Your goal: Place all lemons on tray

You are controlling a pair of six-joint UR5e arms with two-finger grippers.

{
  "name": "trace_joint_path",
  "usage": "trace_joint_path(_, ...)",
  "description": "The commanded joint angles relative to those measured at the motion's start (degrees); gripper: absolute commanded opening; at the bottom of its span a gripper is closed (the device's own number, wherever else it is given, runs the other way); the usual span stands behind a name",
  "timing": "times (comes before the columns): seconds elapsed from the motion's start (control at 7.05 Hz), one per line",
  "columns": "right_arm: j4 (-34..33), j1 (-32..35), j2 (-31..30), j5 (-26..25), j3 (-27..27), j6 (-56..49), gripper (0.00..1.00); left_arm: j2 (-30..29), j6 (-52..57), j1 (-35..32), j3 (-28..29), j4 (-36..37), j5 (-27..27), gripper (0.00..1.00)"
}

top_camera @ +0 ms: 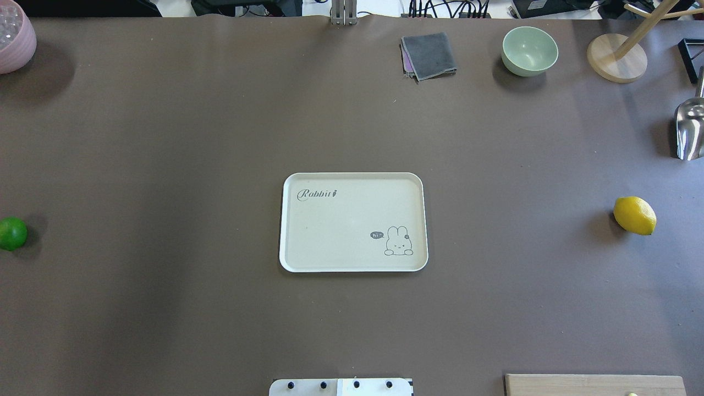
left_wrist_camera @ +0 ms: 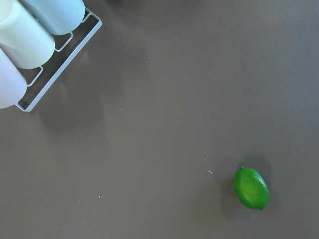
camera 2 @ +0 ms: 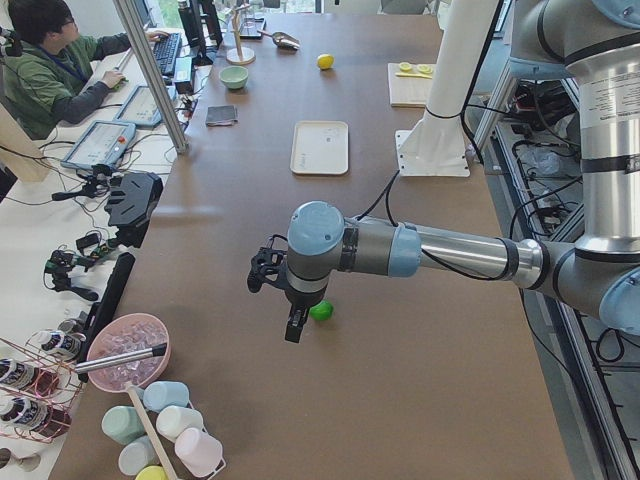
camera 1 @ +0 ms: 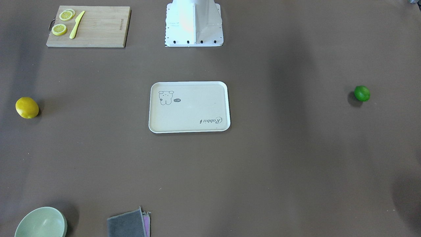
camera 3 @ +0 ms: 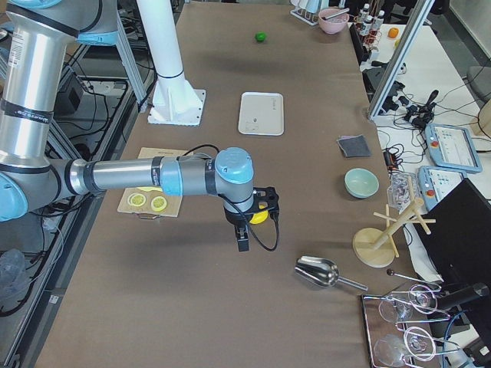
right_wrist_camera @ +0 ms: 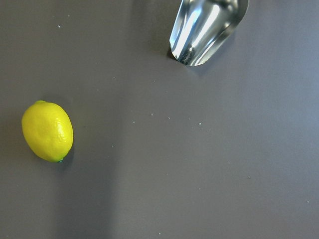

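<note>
The cream tray point(top_camera: 341, 225) with the "Rabbit" script lies empty at the table's middle. The yellow lemon point(top_camera: 634, 215) lies on the table far to the tray's right. The green lemon point(top_camera: 12, 233) lies far to its left, at the view's edge. My left gripper point(camera 2: 293, 325) hangs above the table just beside the green lemon point(camera 2: 321, 311). My right gripper point(camera 3: 242, 241) hangs just beside the yellow lemon point(camera 3: 259, 216). Both grippers show only in the side views, so I cannot tell whether they are open or shut. Each wrist view shows its lemon lying free: green point(left_wrist_camera: 251, 188), yellow point(right_wrist_camera: 47, 131).
A wooden cutting board point(camera 1: 98, 29) with lemon slices and a yellow knife lies near the robot base. A green bowl point(top_camera: 529, 50), grey cloth point(top_camera: 429, 55), wooden stand point(top_camera: 616, 58) and metal scoop point(top_camera: 690, 129) stand far right; a pink bowl point(top_camera: 14, 36) far left. A cup rack point(left_wrist_camera: 30, 40) lies near the green lemon.
</note>
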Motion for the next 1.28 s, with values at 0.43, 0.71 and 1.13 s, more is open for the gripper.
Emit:
trace_joint_path(0.43,0.6,1.0,4.8,1.0,3.8,0.4,1.0,-0.6,-0.3,0.0,6.2,-23.5,-5.3,0.99)
trace_joint_path(0.71,5.0,1.1,4.0,1.2,2.2,0.0,1.0,-0.1,-1.6,0.2,7.8,-25.6,-5.4,0.99)
trace_joint_path(1.13,8.4,-0.1,4.4,1.3,0.4,10.8,1.0,-0.1,-12.5,8.8,9.1,-27.9,-3.7,0.99)
